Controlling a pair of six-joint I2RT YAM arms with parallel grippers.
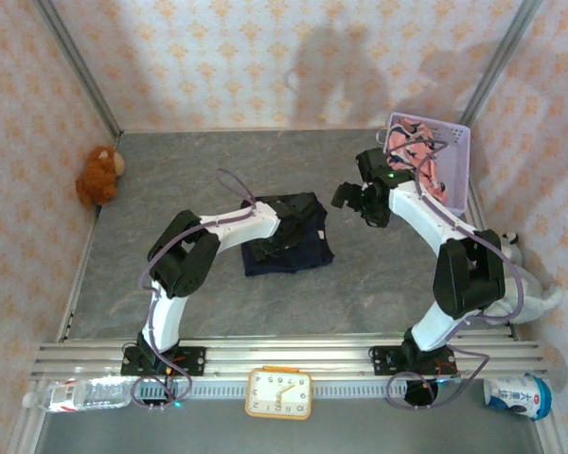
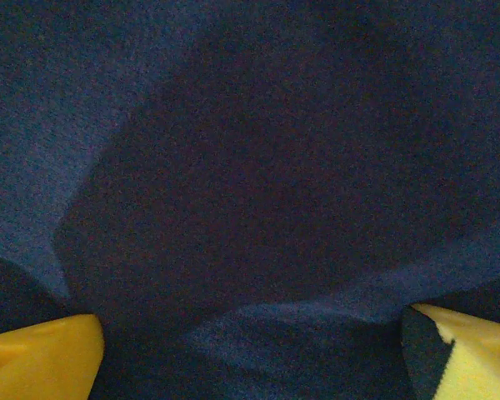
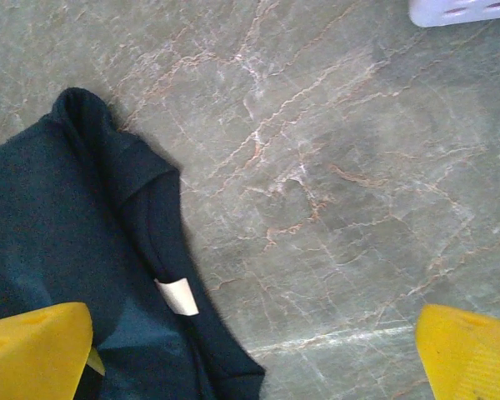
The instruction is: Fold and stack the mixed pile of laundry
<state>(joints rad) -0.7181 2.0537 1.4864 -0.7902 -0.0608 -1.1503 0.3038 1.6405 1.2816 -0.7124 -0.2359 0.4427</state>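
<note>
navy garment (image 1: 289, 255) lies mid-table, seemingly folded; pink one (image 1: 409, 142) in the basket (image 1: 457, 140) at two o'clock. left gripper (image 2: 254, 358) and right gripper (image 3: 254, 354) gape empty. left, pressed close, could snag and unfold it.

Under the left claw (image 2: 254, 358) the navy garment (image 2: 250, 167) is matt, finely napped cloth. Below the right claw (image 3: 250, 350), the table (image 3: 342, 167) looks like smooth grey stone with pale veins and a faint sheen. Beyond that claw, the basket (image 3: 462, 10) is smooth lavender plastic.
</note>
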